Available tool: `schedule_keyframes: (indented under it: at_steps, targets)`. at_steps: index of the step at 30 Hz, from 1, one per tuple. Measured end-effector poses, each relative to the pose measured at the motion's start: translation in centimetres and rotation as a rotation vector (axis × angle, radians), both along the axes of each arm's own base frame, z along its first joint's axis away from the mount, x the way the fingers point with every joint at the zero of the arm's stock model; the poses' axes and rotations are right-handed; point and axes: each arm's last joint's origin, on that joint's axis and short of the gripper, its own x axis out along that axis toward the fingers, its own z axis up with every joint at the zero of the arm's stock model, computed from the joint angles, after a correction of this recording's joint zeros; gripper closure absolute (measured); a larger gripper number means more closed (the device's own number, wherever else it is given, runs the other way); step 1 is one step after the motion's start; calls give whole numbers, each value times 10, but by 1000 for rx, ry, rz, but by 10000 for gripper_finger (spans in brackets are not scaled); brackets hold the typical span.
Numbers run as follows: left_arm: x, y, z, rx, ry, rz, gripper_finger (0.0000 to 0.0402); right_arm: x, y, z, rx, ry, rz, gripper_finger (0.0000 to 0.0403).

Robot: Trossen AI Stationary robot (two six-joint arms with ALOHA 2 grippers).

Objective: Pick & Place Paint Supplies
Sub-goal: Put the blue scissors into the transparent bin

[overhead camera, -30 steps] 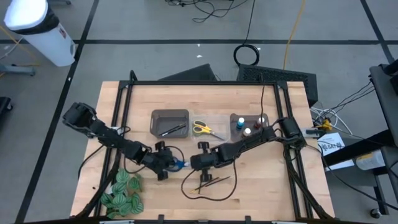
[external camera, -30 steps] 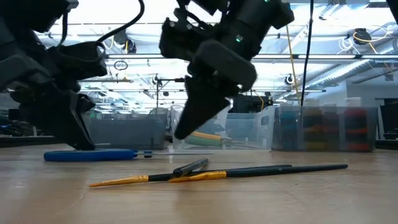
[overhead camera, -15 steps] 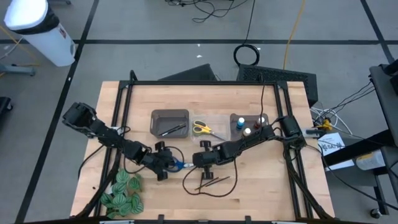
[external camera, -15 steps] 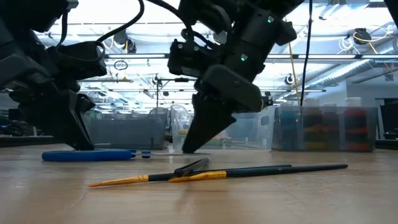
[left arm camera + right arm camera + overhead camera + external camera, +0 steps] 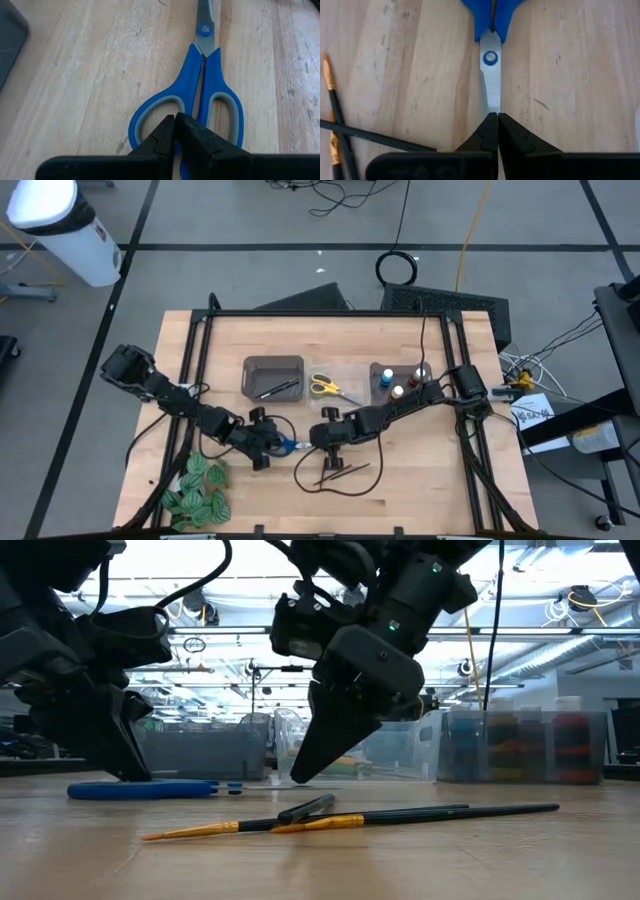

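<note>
While the blue scissors (image 5: 200, 105) lie flat mid-table between both arms, my left gripper (image 5: 174, 131) pinches a handle loop and my right gripper (image 5: 497, 131), pressed together, rests on the blade tips. Light, stiff, slick metal blades: I'd hold the rubbery handle.

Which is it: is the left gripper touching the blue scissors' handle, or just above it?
Cannot tell. In the left wrist view the left gripper's shut fingertips overlap the blue scissors' handle, but no view plainly shows contact or a gap.
</note>
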Motion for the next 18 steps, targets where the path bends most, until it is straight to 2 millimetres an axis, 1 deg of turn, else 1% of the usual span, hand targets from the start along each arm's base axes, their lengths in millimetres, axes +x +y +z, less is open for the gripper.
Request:
schedule_keyframes:
  at_steps: [18]
  targets:
    - [0,0,0,-2,-1,3,366,-2,3,-3,29,13,5,403]
